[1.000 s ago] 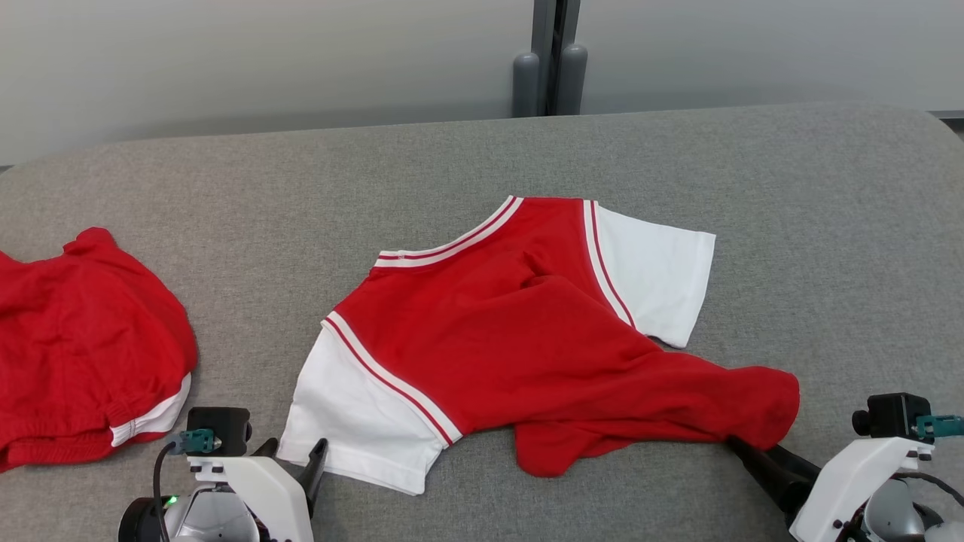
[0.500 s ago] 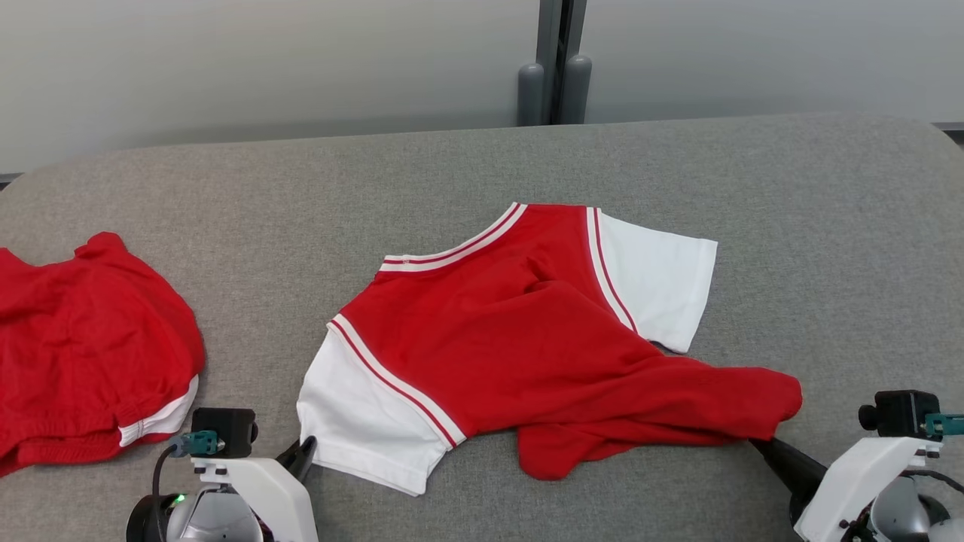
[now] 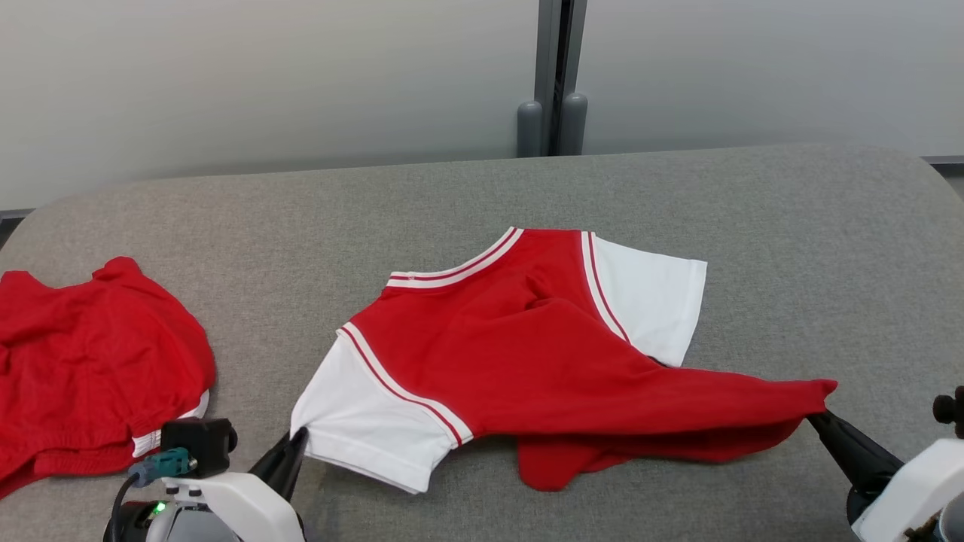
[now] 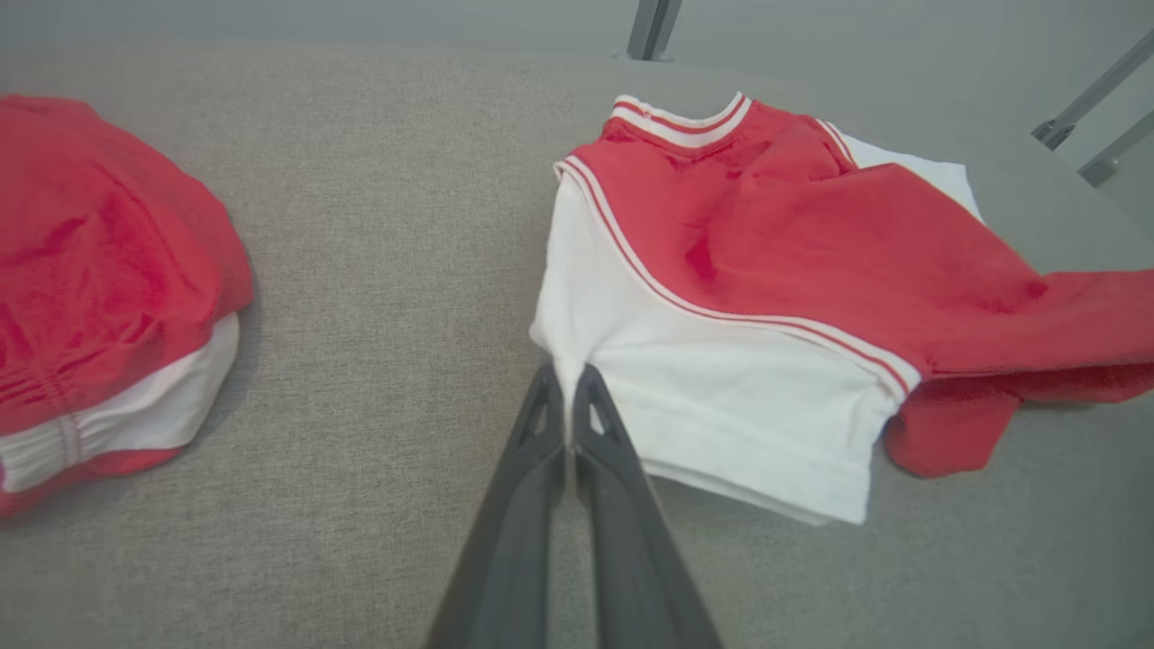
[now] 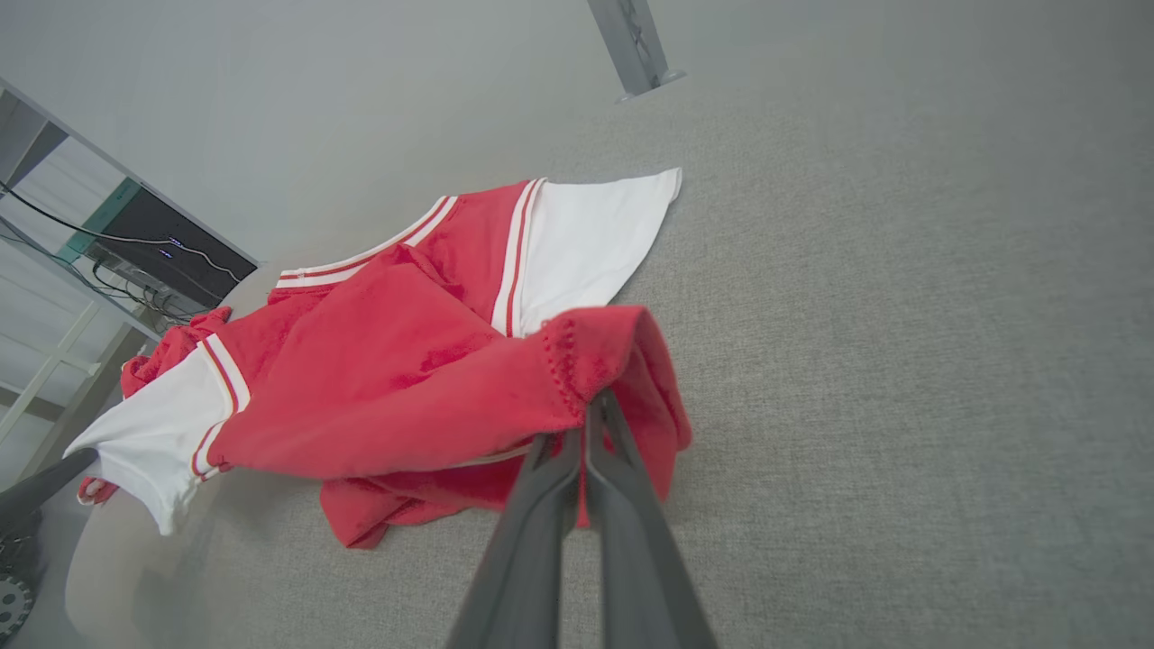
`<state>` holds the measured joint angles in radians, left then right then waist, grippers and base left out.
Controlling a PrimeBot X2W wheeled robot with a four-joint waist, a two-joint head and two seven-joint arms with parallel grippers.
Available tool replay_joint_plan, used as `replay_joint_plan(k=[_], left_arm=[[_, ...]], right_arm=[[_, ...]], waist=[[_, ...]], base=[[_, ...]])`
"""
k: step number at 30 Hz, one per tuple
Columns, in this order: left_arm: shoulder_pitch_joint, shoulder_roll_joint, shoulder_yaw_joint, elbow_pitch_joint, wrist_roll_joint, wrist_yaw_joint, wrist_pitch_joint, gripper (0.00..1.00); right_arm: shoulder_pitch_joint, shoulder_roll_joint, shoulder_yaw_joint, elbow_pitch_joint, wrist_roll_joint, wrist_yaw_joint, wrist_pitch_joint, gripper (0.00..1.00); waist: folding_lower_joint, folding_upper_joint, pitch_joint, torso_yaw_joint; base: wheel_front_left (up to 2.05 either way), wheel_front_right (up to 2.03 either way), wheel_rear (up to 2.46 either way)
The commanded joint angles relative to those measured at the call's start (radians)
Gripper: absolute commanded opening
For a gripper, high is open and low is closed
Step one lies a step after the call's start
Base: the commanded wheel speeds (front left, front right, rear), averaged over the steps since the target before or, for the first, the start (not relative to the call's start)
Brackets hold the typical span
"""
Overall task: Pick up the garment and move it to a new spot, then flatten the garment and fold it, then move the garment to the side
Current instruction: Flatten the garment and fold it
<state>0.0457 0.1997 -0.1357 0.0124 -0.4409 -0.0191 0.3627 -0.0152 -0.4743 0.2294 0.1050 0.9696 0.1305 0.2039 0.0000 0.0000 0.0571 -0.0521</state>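
Red shirt [image 3: 527,354] with white sleeves lies mid-bench [image 3: 791,248], collar toward the far edge, body rumpled and partly doubled over itself. Left tool [image 3: 297,436] has its fingers together, clamped on the near corner of the left white sleeve [image 3: 361,421]; in the left wrist view the tips [image 4: 568,379] pinch a small tuck of white cloth at the sleeve edge. Right tool [image 3: 817,414] is closed tight on the shirt's red hem corner at the right; that corner is lifted off the bench and drawn out to a point, cloth taut between it and the body. In the right wrist view the closed tips [image 5: 590,406] bite the stitched hem, with red cloth draped down either side of them. The other white sleeve [image 3: 648,301] lies flat on the far right side of the shirt. A loose red flap [image 3: 550,467] pokes out under the body at the near edge. A second red garment [image 3: 90,361] with white trim sits bunched at the bench's left end, well apart from the shirt. Grey post [image 3: 553,75] stands behind the bench.
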Motion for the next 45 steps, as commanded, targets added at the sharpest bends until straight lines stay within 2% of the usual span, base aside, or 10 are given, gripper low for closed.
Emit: replay_joint_plan(k=[1, 10, 16, 20, 25, 30, 34, 36, 40, 45], left_arm=[[0.021, 0.003, -0.001, -0.022, -0.006, 0.004, 0.009, 0.0], [0.102, 0.016, -0.009, -0.177, -0.036, 0.02, 0.087, 0.0], [0.028, 0.01, -0.027, -0.201, -0.033, 0.011, 0.096, 0.0], [-0.075, 0.01, -0.024, -0.164, -0.054, -0.013, 0.099, 0.0], [-0.297, 0.033, -0.01, -0.051, -0.093, -0.067, 0.099, 0.0], [-0.583, 0.067, -0.016, 0.078, -0.11, -0.095, 0.104, 0.0], [-0.837, 0.094, -0.029, 0.197, -0.109, -0.104, 0.117, 0.0], [-0.897, 0.096, -0.038, 0.227, -0.107, -0.105, 0.123, 0.0], [-1.142, 0.097, -0.078, 0.361, -0.095, -0.112, 0.133, 0.0], [-1.431, 0.093, -0.081, 0.517, -0.074, -0.111, 0.068, 0.0]], right_arm=[[0.021, -0.008, -0.011, -0.013, 0.01, 0.001, -0.001, 0.0], [0.12, 0.007, -0.084, -0.151, -0.028, 0.001, 0.007, 0.0], [0.055, 0.044, -0.081, -0.184, -0.073, 0.001, -0.042, 0.0], [-0.046, 0.037, -0.046, -0.169, -0.112, 0.001, -0.074, 0.0], [-0.246, 0.017, 0.024, -0.127, -0.119, 0.001, -0.104, 0.0], [-0.493, -0.019, 0.09, -0.054, -0.089, 0.001, -0.114, 0.0], [-0.729, -0.051, 0.144, 0.026, -0.061, 0.001, -0.117, 0.0], [-0.788, -0.059, 0.158, 0.048, -0.053, 0.001, -0.114, 0.0], [-1.031, -0.083, 0.217, 0.136, -0.016, 0.001, -0.088, 0.0], [-1.314, -0.083, 0.254, 0.256, 0.018, 0.001, -0.089, 0.0]], waist=[[0.0, 0.0, -0.007, 0.003], [0.0, 0.0, -0.02, 0.003], [0.0, 0.0, 0.015, 0.002], [0.0, 0.0, 0.065, -0.001], [0.0, 0.0, 0.165, -0.011], [0.0, 0.0, 0.272, -0.01], [0.0, 0.0, 0.357, -0.013], [0.0, 0.0, 0.379, -0.011], [0.0, 0.0, 0.467, 0.002], [0.0, 0.0, 0.562, 0.007]], base=[[0.0, 0.0, 0.0], [0.0, 0.0, 0.0], [0.0, 0.0, 0.0], [0.0, 0.0, 0.0], [0.0, 0.0, 0.0], [0.0, 0.0, 0.0], [0.0, 0.0, 0.0], [0.0, 0.0, 0.0], [0.0, 0.0, 0.0], [0.0, 0.0, 0.0]])
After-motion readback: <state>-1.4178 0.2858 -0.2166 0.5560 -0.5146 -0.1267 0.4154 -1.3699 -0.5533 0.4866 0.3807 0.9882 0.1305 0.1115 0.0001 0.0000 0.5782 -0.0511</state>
